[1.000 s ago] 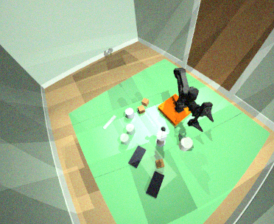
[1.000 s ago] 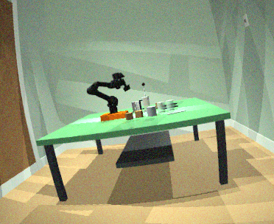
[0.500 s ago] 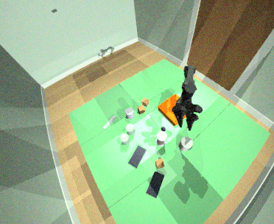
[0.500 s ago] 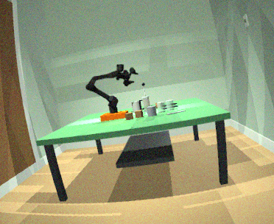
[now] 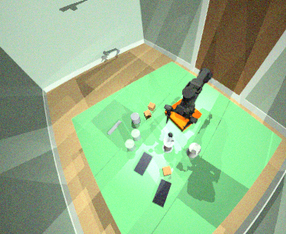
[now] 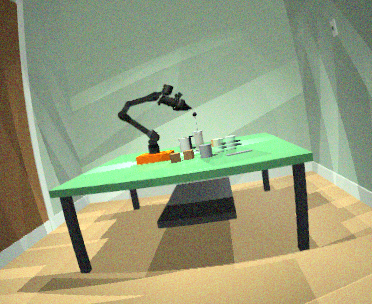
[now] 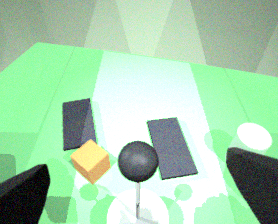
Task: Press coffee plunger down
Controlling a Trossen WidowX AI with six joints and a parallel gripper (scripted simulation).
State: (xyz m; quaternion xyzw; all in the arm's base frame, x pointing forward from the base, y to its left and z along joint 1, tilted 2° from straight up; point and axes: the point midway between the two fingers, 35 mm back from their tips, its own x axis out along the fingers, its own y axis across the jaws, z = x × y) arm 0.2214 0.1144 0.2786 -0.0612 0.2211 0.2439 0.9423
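The coffee press (image 5: 167, 146) (image 6: 198, 137) stands upright on the green table. Its plunger is up: a thin rod (image 6: 196, 123) (image 7: 138, 192) rises from the white lid (image 7: 125, 207) to a round black knob (image 5: 170, 135) (image 6: 194, 114) (image 7: 138, 167). My gripper (image 5: 175, 125) (image 6: 190, 109) (image 7: 139, 164) is wide open and empty, tilted downward close to the knob and a little above it in the exterior view. In the wrist view the knob appears midway between the fingers, beyond their tips; no contact shows.
A white mug (image 5: 194, 149) (image 6: 184, 144) stands near the press. Two pale cups (image 5: 135, 134) (image 5: 130, 144), a grey cylinder (image 5: 135, 118) (image 6: 205, 151) and two wooden blocks (image 5: 151, 106) (image 5: 147, 114) are on its other side. An orange block (image 5: 167, 171) (image 7: 90, 161) lies near two dark slabs (image 5: 143, 163) (image 5: 161, 192).
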